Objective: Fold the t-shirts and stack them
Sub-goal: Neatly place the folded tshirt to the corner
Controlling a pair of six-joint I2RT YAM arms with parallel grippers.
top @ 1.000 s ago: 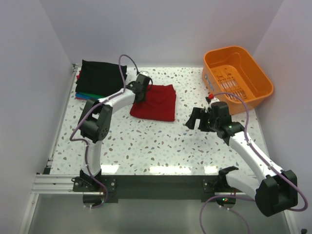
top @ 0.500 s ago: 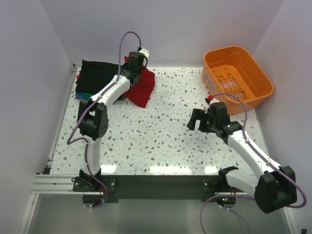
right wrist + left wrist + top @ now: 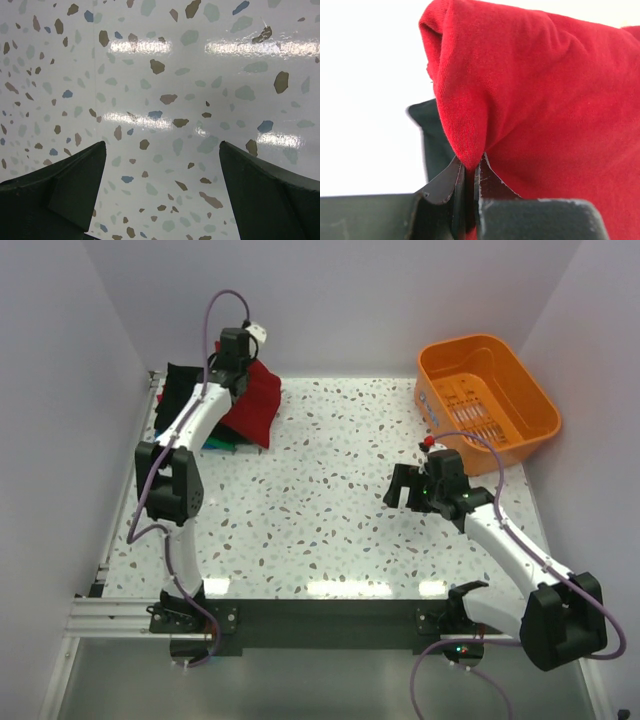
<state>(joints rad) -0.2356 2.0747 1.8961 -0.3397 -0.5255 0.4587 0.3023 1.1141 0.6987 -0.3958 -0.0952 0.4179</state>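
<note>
- The left end effector [image 3: 469, 175] is pinched tight on a fold of the dark red t-shirt [image 3: 545, 100], with its thin black fingers [image 3: 451, 181] pressed together on the cloth.
- The red shirt is a soft, fine-knit fabric. It hangs bunched from that grip at the far-left corner of the tabletop [image 3: 320, 520], over the right side of the folded stack [image 3: 180, 400].
- A black t-shirt [image 3: 188, 385] tops the stack, and a teal edge [image 3: 222, 445] shows below it.
- The right end effector [image 3: 160, 185] is spread wide and holds nothing, above glossy speckled terrazzo.
- The orange plastic basket [image 3: 521, 447], with slotted walls, sits at the far right.
</note>
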